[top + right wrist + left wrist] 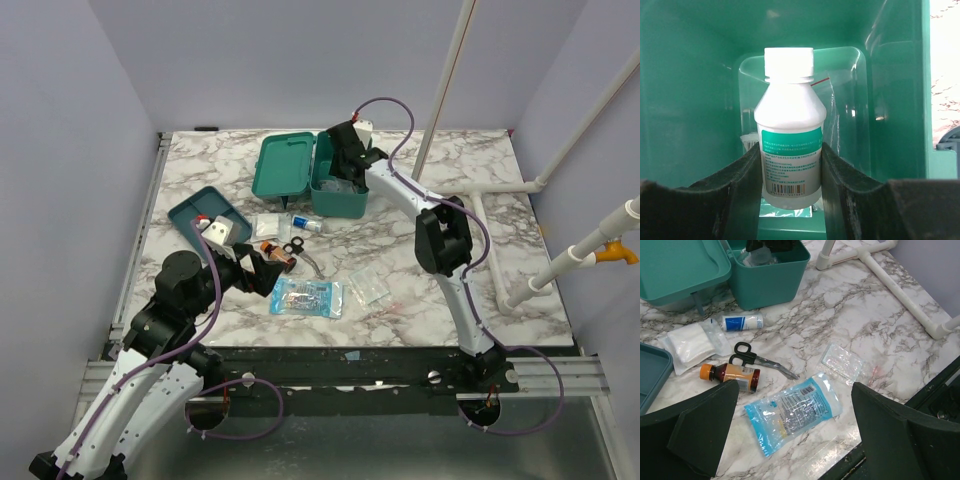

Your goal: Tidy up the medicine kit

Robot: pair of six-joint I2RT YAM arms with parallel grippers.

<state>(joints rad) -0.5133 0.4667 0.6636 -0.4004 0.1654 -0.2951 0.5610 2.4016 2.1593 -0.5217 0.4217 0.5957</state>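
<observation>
**A:** So, where is the kit point(335, 203), and which arm has it?

**B:** It sits far centre on the table with its lid thrown open to the left. The right claw point(792, 155) is down inside it, half closed on a white bottle point(790, 120), one finger on each side of the label.

**A:** How does the bottle's long axis lie?

**B:** It runs across the fingers, with the cap pointing up. I can't tell whether its base touches the kit floor. A clear bag point(845, 100) lies behind it.

**A:** And the left claw point(795, 390)?

**B:** It is spread wide and holds nothing. It hangs over the loose things near the front, well apart from the kit. The left arm is the nearer one to them, I'd say.

**A:** Count them.

**B:** On the marble:
- one amber bottle point(737, 376)
- one pair of scissors point(757, 360)
- one blue packet point(795, 412)
- one clear packet point(841, 361)
- one gauze pad point(690, 342)
- one tube point(742, 321)

With the white one, that makes two bottles. There is one tray point(195, 212) to the left, and one kit.
</observation>
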